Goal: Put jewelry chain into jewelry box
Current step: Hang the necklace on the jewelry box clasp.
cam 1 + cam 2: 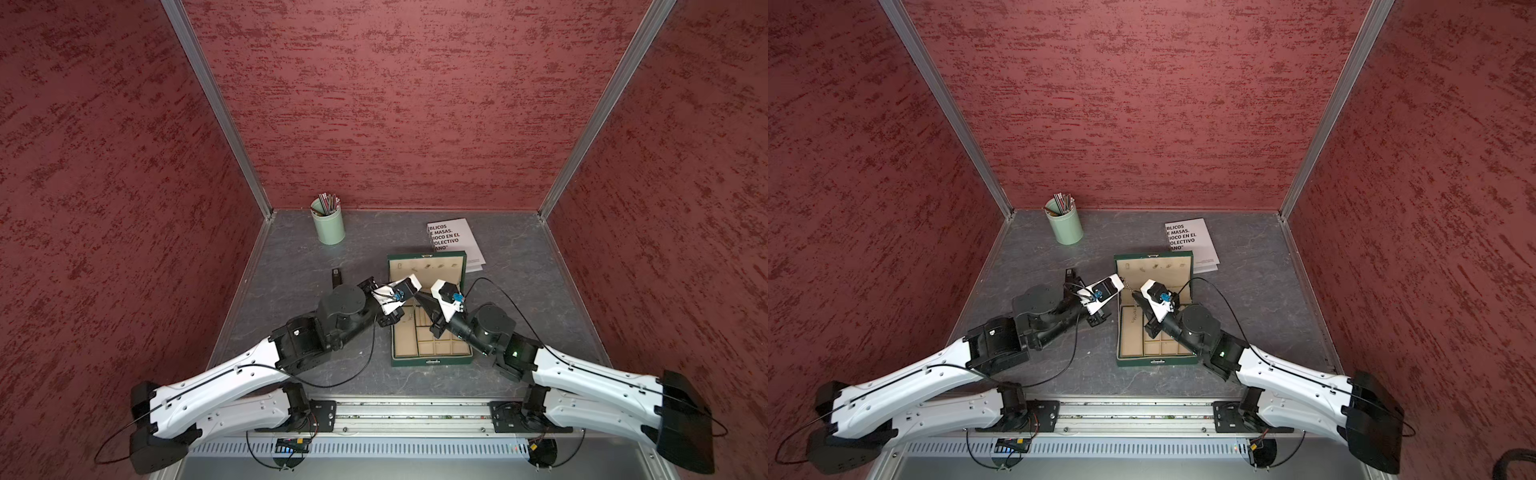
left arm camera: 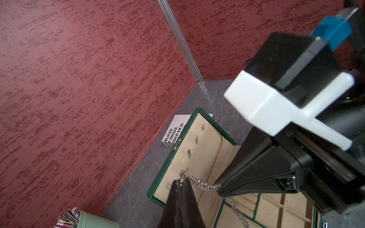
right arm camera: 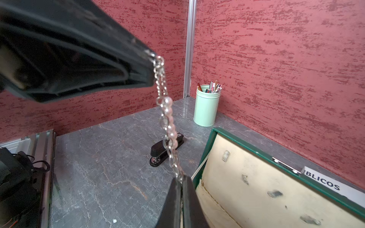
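Note:
The jewelry box [image 1: 432, 362] is dark green with beige lining and stands open mid-table, lid [image 2: 171, 158] upright. The silvery jewelry chain [image 2: 203, 184] is stretched above the box in front of the lid, and its loose end [image 2: 238, 212] hangs down into the box. My left gripper [image 2: 181, 180] is shut on one end of the chain, close to a lid hook. My right gripper [image 3: 182, 179] is shut on the chain further along. In the right wrist view the chain [image 3: 167, 118] runs taut from the left fingertips [image 3: 146, 65]. A top view shows the short span of chain [image 1: 1128, 286].
A mint-green cup of pens [image 1: 330, 226] stands at the back left. A white book with black lettering [image 1: 453, 239] lies behind the box. A black stapler [image 3: 166, 148] lies on the grey table left of the box. Red walls close three sides.

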### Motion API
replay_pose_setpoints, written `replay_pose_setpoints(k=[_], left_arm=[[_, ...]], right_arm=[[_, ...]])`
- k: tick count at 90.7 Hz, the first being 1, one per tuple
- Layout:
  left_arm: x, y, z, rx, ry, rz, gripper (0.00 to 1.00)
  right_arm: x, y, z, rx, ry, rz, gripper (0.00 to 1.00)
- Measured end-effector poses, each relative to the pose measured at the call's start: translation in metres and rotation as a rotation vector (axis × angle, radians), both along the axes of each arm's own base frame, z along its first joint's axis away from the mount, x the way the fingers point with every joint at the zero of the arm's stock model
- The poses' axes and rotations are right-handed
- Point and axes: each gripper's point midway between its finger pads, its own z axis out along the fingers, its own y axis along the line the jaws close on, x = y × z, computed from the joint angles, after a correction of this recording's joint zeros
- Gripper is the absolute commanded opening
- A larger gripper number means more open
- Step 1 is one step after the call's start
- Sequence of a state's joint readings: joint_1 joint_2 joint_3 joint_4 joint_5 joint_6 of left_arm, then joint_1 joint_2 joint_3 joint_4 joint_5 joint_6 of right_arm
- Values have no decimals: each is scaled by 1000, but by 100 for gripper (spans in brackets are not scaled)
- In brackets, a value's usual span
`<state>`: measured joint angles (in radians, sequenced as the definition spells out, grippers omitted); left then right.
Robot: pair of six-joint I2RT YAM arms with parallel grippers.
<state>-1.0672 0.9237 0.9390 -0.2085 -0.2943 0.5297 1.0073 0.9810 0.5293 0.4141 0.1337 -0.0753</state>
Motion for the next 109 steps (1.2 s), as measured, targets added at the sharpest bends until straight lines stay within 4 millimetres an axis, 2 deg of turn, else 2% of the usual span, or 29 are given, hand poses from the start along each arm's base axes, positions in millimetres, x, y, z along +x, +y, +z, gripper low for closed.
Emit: replay_pose_setpoints(k=[21, 35, 52, 64, 91, 109], left_arm=[[5, 0, -8, -58, 41, 41, 0], [16, -8, -32, -63, 94, 85, 0], [37, -13, -53, -72, 148, 166, 0], [54, -5, -53, -127, 168, 238, 0], [91, 28, -32, -295, 163, 378, 0], [105, 34, -38, -311, 178, 404, 0]], right_arm=[[11, -11, 9, -15, 7, -92, 0], [22, -12, 15, -16, 8, -141, 0], [43, -12, 5, -44, 23, -206, 0], [60, -13, 2, -39, 27, -250, 0], [91, -9, -4, -27, 20, -309, 0], [103, -6, -5, -18, 10, -325, 0]])
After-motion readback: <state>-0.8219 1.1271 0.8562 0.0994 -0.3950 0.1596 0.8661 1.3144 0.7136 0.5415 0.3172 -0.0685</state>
